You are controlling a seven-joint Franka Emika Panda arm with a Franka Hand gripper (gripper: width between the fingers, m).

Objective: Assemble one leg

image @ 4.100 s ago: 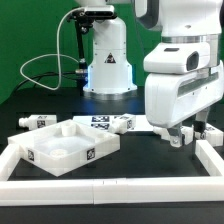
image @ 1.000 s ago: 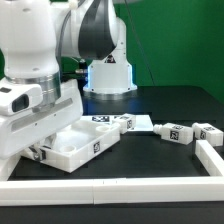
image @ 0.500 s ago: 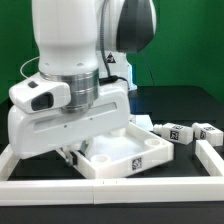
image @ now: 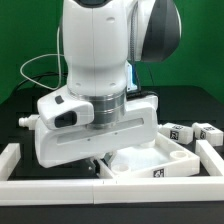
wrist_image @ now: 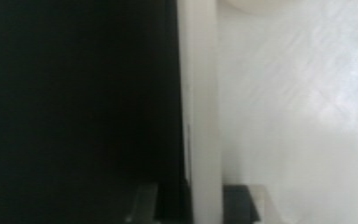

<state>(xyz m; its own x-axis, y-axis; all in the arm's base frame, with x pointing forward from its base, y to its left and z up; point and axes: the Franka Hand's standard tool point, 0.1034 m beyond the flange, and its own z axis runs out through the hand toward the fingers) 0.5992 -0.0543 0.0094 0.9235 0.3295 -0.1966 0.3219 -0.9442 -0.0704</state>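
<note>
panel (image: 165,158) is sliding toward the exterior view's right, nearing the legs (image: 181,131).
claw (wrist_image: 194,198) is pinching its wall, positioning it; next is calling for releasing, then grasping a leg.

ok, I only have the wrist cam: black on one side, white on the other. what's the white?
Observer: The big square panel, lying flat on the table. The end effector is down at the panel's edge toward the exterior view's left.
Operator: legs nearby?
Observer: Two at the exterior view's right, past the panel: inner leg and outer leg. Both lie loose, clear of the arm.
Operator: any more?
Observer: What looks like a third leg lies at the exterior view's far left, also untouched.
</note>
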